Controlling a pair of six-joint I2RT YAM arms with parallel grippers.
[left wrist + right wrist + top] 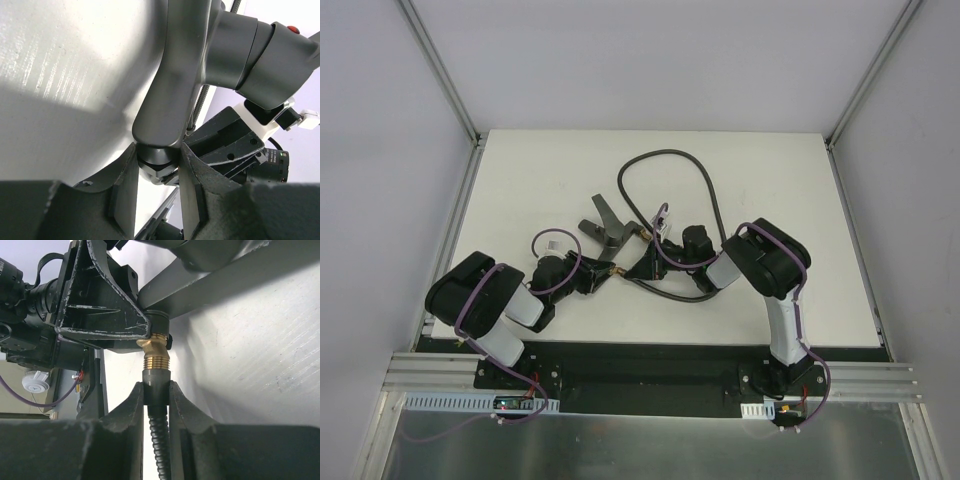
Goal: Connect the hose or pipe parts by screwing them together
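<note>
The forked fitting (175, 90) is found near the middle of the surface (520, 180), one limb's end clamped in the left hand (157, 182). The hose (159, 450) is gripped just below its brass end (155, 357) by the right hand (155, 402) (jaws narrow), the brass being met by the fitting's tip. The remaining hose is looped behind.

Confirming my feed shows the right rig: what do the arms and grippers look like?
The left arm and right arm have black joint housings and white links, with a thin purple cable along each. The left gripper and right gripper each have two dark-grey matte fingers with curved tips.
</note>
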